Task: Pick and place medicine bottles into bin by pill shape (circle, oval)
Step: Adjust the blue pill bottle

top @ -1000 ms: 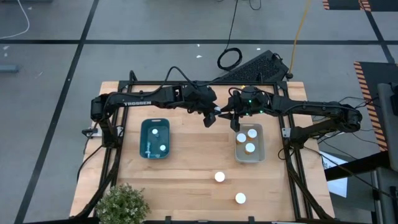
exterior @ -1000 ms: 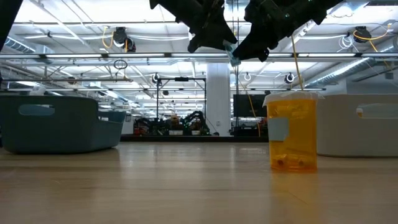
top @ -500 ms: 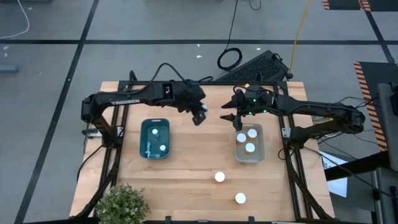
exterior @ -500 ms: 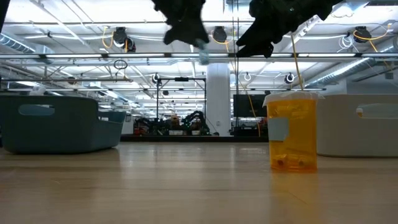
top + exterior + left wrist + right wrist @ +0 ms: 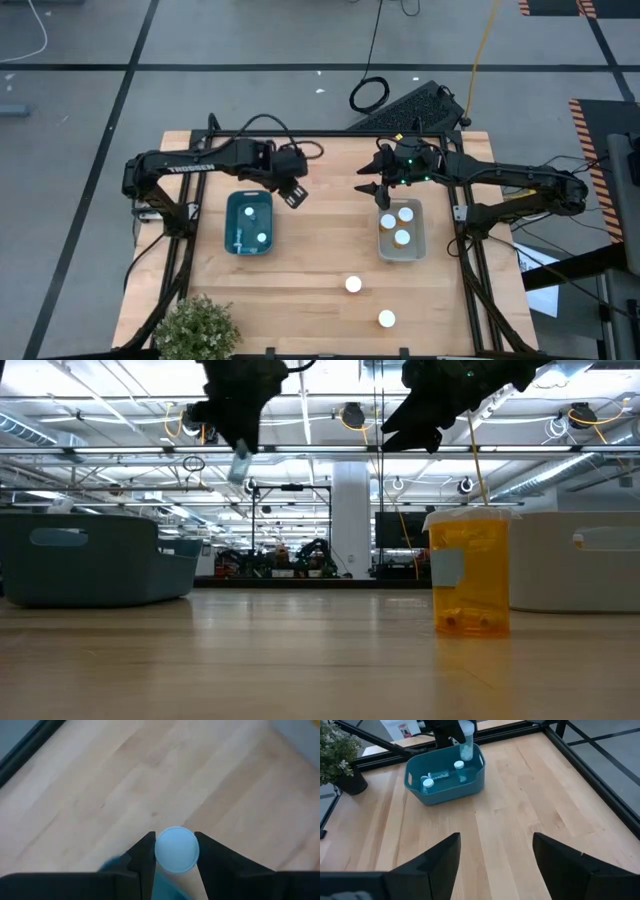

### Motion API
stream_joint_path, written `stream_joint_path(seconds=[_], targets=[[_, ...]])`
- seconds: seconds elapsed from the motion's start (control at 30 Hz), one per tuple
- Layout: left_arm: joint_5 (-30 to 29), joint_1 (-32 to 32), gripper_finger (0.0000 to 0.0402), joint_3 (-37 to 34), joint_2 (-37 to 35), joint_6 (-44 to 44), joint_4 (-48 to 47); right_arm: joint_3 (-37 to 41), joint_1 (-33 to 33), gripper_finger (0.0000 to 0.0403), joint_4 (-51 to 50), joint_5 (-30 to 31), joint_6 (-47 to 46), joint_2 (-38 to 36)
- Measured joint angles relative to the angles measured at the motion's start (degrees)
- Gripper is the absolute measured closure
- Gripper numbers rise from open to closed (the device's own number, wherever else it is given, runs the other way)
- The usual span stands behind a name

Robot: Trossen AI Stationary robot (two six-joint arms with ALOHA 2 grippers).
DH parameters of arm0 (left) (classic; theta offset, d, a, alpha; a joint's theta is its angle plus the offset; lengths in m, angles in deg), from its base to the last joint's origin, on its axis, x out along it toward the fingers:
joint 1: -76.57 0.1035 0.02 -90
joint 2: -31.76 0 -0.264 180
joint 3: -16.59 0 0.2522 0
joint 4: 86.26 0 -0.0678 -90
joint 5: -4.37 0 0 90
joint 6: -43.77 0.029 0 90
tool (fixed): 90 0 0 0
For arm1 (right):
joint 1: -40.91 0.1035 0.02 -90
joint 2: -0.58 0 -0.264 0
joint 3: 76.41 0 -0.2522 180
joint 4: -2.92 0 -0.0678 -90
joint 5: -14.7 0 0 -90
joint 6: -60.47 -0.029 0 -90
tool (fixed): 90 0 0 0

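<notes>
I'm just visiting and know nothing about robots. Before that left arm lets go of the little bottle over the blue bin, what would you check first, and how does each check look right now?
1. Grip: the left gripper has its fingers closed on the white-capped medicine bottle: ok.
2. Position: in the high view the left gripper sits beside the teal plastic bin's corner, not over its opening: not ok.
3. Height: the low view shows the bottle well above the bin wall: ok.
4. Landing room: bare bin floor shows among the bottles inside: ok.
5. Right gripper open, hanging by the clear plastic bin, out of the way: ok.
6. Pill shape matching this bin: cannot tell.
</notes>
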Motion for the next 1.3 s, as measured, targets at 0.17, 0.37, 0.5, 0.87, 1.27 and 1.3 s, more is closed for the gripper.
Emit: stream_joint_path(seconds=[0.17, 0.37, 0.5, 0.87, 1.27, 1.3], targets=[[-2.84, -3.01, 0.0273, -5.23, -0.87, -14.42, -3.60, 0.00, 0.00, 0.0163, 0.02, -0.07, -0.02, 0.00], [-3.34, -6.52, 0.0273, -13.81, -2.35, -30.21, -3.53, 0.00, 0.00, 0.0163, 0.02, -0.11, -0.02, 0.00], [-5.47, -7.53, 0.0273, -17.97, -2.70, -34.76, -2.66, 0.00, 0.00, 0.0163, 0.11, -0.13, -0.02, 0.00], [-9.40, -7.55, 0.0273, -26.67, -2.76, -43.96, 7.28, 0.00, 0.00, 0.0163, 0.25, -0.15, -0.49, 0.00], [-13.44, -7.55, 0.0273, -31.36, -2.76, -49.90, 11.53, -0.02, 0.00, 0.0163, 0.50, -0.17, -1.31, 0.00], [-13.44, -7.55, 0.0273, -31.86, -2.76, -50.03, 12.20, -0.02, 0.00, 0.0163, 0.50, -0.17, -1.31, 0.00]])
